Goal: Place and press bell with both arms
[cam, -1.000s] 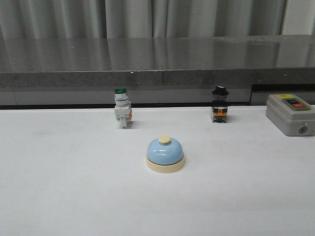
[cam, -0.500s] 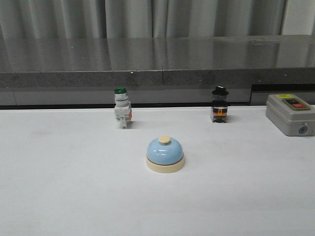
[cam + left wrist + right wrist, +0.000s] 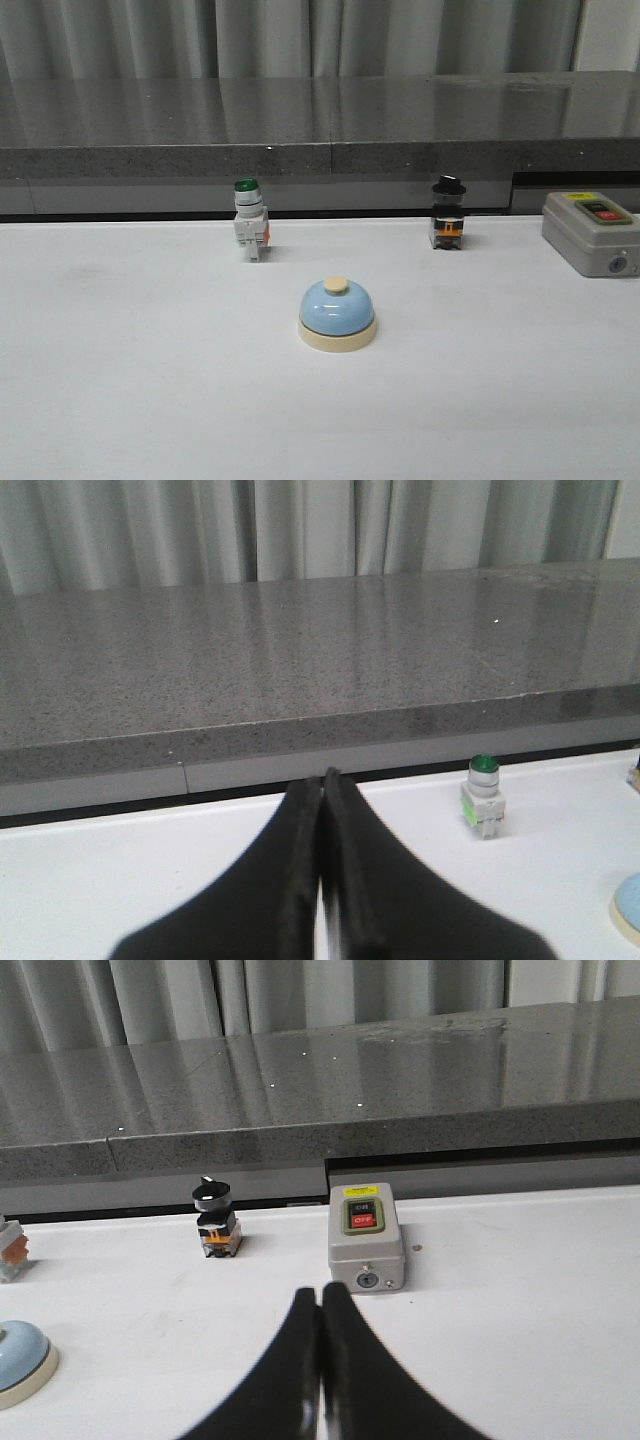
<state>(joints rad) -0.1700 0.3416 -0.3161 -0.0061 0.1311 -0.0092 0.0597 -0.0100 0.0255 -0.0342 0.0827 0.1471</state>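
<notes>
The light-blue bell [image 3: 337,312] with a cream base and cream knob stands upright on the white table near the middle. Its edge shows in the left wrist view [image 3: 629,912] and in the right wrist view [image 3: 22,1358]. Neither arm shows in the front view. My left gripper [image 3: 321,777] is shut and empty, off to the left of the bell. My right gripper [image 3: 320,1291] is shut and empty, off to the right of the bell, in front of the grey box.
A green-capped white push-button switch [image 3: 248,222] stands behind the bell to the left. A black-knobbed switch [image 3: 447,216] stands behind it to the right. A grey box with red and green buttons [image 3: 592,232] sits at the far right. A dark stone ledge [image 3: 320,125] runs along the back.
</notes>
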